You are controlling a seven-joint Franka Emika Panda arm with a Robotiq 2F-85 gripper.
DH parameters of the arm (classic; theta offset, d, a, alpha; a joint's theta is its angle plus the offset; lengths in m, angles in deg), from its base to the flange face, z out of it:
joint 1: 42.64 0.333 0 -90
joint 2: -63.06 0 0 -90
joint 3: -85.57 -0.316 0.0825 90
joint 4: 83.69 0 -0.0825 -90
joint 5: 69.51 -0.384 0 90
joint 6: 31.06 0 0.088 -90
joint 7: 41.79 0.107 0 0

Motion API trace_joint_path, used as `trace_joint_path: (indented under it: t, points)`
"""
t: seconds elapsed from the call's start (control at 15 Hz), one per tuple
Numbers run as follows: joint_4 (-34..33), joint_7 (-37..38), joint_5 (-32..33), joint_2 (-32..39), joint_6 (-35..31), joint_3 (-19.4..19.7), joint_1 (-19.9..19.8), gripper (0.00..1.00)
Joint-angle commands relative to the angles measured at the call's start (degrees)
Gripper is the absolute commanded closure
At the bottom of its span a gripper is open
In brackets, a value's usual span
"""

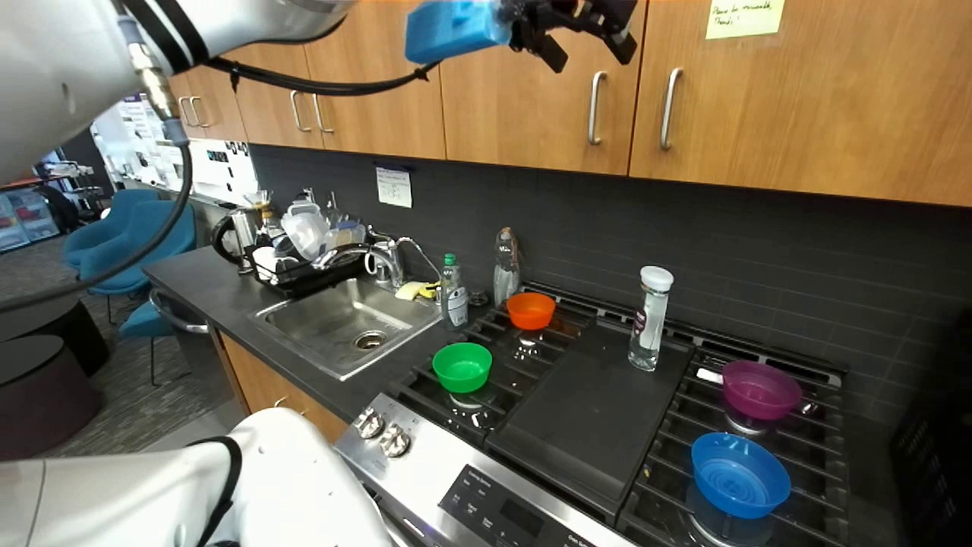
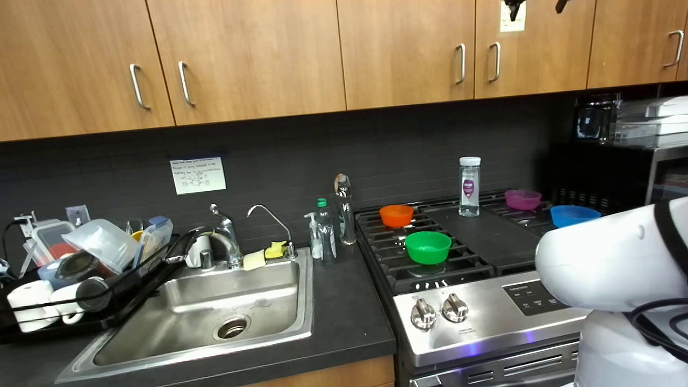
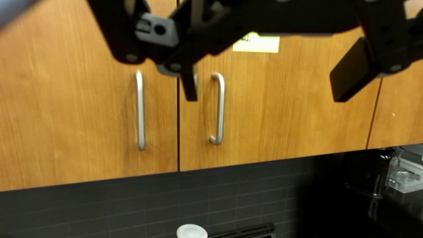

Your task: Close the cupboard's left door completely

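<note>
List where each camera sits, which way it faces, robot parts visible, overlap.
Exterior view: high before the stove, angled down and obliquely to the wall; arm at left, gripper at top.
Exterior view: before the sink, facing the wall more squarely; arm at right, fingertips at top.
Wrist view: just behind the gripper, facing the left door and labelled door; gripper open across top.
All share both doors; both exterior views add stove and sink.

Yellow note [image 1: 745,19], "Please be", "Thanks", on cupboard [image 1: 717,99], middle word unclear
</note>
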Motion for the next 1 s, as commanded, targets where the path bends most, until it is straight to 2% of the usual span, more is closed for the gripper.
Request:
trace_joint_path:
  t: [0.0,0.33,0.93]
  points:
    - [4.09,2.36,2.2,-0.2,-1.97,0.01,-0.72,0.0]
    - [9.62,3.2,2.97,-2.27,-0.72,-0.81,-1.16,0.0]
    - [18.67,1.83,6.65,-10.12,1.08,-1.97,-0.33,0.0]
